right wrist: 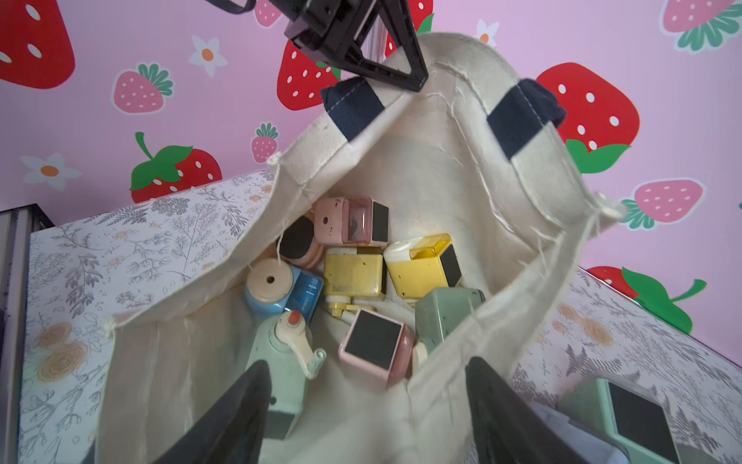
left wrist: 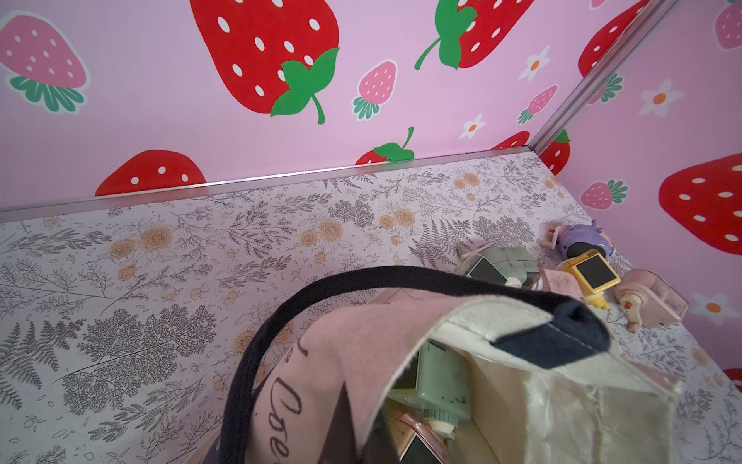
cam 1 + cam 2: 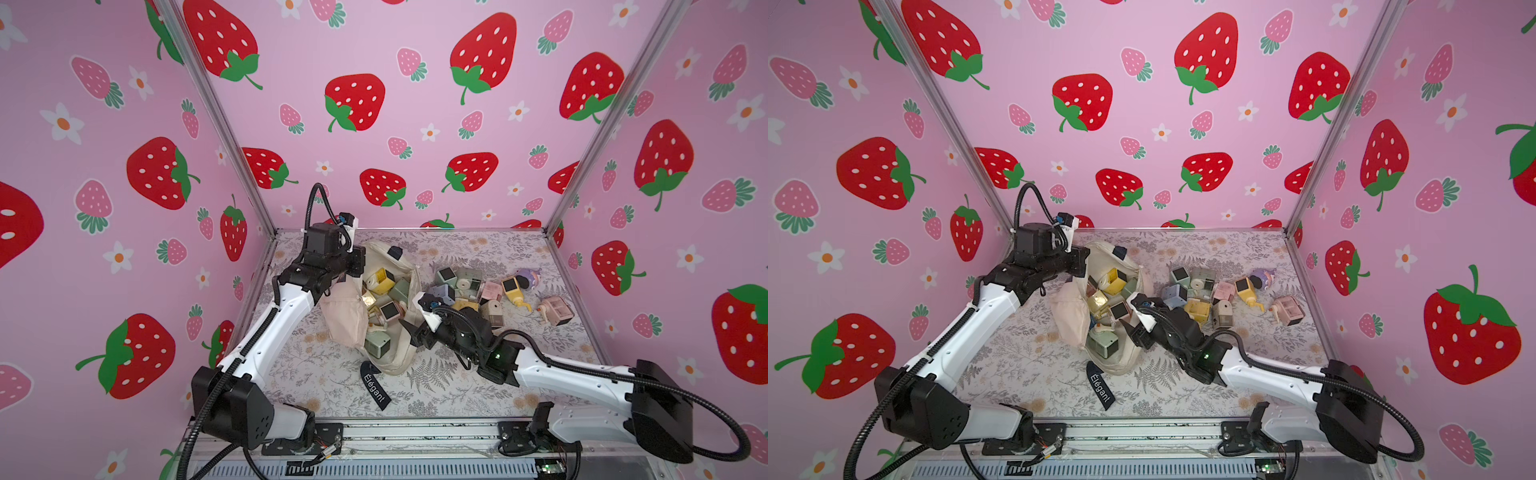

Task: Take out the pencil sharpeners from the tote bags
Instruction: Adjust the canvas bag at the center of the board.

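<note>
A: Grippers?
B: My left gripper [image 1: 415, 80] is pinched on the tote bag [image 1: 441, 180] rim, far end. My right gripper [image 1: 367, 363] is spread wide, empty, at its mouth.
A: Pencil sharpeners?
B: Several pencil sharpeners [image 1: 355, 277] are in the bag, others heaped on the table [image 3: 457, 386] right of it.

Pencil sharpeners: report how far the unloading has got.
Done: a heap of pencil sharpeners lies on the table beside the tote bag. In hand: the left pincer is shut on the bag's rim, holding it open; the right pincer is open at its mouth, empty. Left: several inside, including a yellow sharpener and a pink sharpener.
</note>
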Robot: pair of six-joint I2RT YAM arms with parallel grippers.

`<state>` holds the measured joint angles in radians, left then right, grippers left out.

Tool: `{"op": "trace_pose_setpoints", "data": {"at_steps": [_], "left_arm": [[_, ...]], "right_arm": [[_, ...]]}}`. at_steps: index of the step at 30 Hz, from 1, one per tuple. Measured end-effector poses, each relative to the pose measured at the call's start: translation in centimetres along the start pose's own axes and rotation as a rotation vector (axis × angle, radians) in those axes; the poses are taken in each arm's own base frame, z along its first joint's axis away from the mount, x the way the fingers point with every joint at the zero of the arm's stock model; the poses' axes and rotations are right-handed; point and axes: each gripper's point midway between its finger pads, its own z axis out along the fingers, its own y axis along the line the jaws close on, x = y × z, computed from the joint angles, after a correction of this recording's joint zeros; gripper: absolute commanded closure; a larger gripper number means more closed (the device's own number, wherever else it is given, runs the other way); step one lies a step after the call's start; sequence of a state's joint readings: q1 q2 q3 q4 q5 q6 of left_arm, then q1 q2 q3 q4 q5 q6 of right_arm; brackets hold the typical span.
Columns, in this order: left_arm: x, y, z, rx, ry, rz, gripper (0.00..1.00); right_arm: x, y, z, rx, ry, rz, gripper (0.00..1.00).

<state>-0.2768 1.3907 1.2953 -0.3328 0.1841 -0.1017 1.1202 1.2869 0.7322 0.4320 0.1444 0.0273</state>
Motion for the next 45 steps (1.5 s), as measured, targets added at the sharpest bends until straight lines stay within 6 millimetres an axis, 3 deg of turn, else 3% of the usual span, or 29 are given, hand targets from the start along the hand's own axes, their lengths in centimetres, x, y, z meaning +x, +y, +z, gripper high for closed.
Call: {"op": "trace_pose_setpoints", "data": {"at_steps": [4,7,11,17,30,36,45], "left_arm": [[0.0,0.0,0.0,0.0,0.0,0.0,1.0],[0.0,0.0,0.0,0.0,0.0,0.0,1.0],[0.0,0.0,0.0,0.001,0.0,0.0,1.0],[0.1,0.0,0.3,0.003,0.004,-0.001,1.0],[0.0,-0.3,0.3,0.016,0.001,0.002,1.0],[0.0,-0.5,0.3,0.025,0.0,0.003,1.0],[-0.1,-0.5,0.3,0.023,-0.003,0.004,1.0]], "right_arm": [[0.0,1.4,3.8,-0.029,0.078,-0.011,0.22],[2.2,1.9,6.0,-0.014,0.163,-0.018,0.22],[5.7,0.8,7.2,0.076,0.28,-0.027,0.22],[7.1,-2.0,7.6,0.256,0.366,-0.04,0.23],[9.4,-5.7,4.7,0.493,0.455,-0.042,0.23],[9.8,-5.8,4.5,0.499,0.456,-0.04,0.23],[8.7,-4.3,6.6,0.38,0.429,0.025,0.16]]}}
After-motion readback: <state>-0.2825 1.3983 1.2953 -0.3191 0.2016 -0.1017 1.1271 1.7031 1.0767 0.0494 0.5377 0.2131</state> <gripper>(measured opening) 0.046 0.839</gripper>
